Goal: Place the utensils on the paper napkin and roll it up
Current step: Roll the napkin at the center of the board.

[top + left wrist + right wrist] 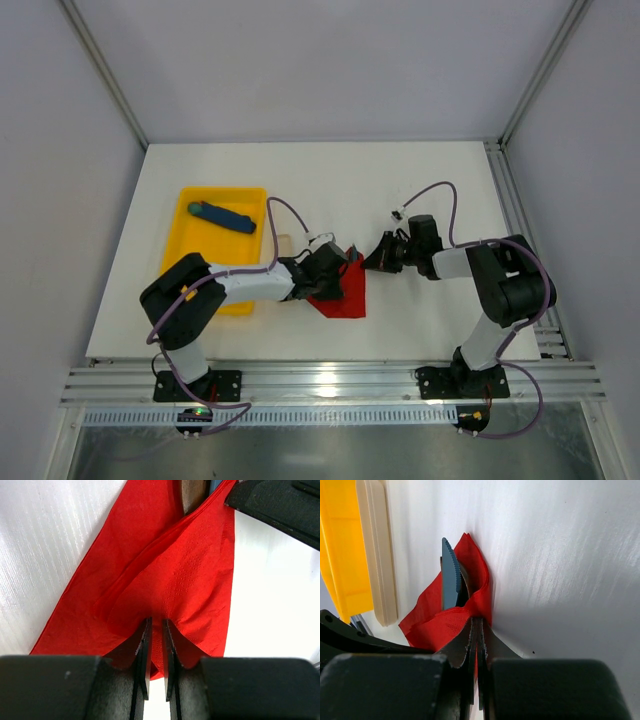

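Note:
The paper napkin (345,296) is bright red and lies loosely folded at the table's middle. My left gripper (335,272) comes in from its left. In the left wrist view the gripper (156,622) is shut on a raised fold of the napkin (165,575). My right gripper (378,258) reaches in from the right, and the right wrist view shows it (477,622) shut on the napkin's (450,622) edge. Inside the fold stand a blue serrated knife (451,575) and a brown utensil (465,582). The brown utensil's tip (193,492) pokes out at the top of the left wrist view.
A yellow tray (205,228) sits at the left with a blue stick-shaped object (224,215) in it. Pale wooden strips (377,555) lie on the table beside the tray (340,555). White walls and metal rails bound the table.

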Robot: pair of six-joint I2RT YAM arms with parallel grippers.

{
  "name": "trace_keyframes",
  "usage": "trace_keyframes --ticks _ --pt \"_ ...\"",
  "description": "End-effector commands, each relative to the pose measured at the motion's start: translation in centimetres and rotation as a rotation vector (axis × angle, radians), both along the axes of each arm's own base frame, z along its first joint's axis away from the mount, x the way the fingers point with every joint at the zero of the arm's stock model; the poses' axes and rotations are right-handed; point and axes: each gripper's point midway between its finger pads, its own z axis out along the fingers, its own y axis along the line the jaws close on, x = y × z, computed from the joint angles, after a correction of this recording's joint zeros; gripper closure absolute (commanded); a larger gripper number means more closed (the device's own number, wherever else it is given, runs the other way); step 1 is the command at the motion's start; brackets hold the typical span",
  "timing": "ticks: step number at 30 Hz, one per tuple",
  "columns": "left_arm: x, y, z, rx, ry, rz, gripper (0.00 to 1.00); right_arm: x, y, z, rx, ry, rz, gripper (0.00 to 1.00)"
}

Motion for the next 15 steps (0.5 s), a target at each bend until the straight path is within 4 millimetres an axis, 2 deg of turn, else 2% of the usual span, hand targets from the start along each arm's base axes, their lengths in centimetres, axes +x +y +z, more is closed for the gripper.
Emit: trace_keyframes --ticks 1,3,4,7,11,12,15 --pt "-1.2 2.1 -2.4 0.102 0.028 -0.014 0.82 1.4 -0.4 1.1 -0.013 -0.076 -0.025 0.94" --pt "-1.1 2.0 -2.4 0.102 0.03 -0.015 0.82 1.1 -0.3 1.7 -0.002 -0.078 -0.014 0.94" --pt "-1.1 1.8 -2.4 0.099 0.029 -0.019 0.82 0.7 0.0 2.8 0.026 -0.091 0.004 0.94" --pt "-1.1 1.9 -2.4 0.105 0.032 -0.019 0.82 -1.0 0.1 3.4 0.052 -0.092 0.016 0.94" --pt "-1.0 1.8 -2.3 0.102 0.029 -0.019 0.82 -3.1 0.1 3.0 0.076 -0.078 0.028 0.94" --pt "-0.9 1.6 -2.3 0.098 0.028 -0.018 0.82 -3.8 0.0 2.4 0.067 -0.064 0.026 0.94" --pt "-1.0 1.1 -2.4 0.084 0.038 -0.024 0.82 -4.6 -0.1 1.5 0.05 -0.054 0.022 0.94"
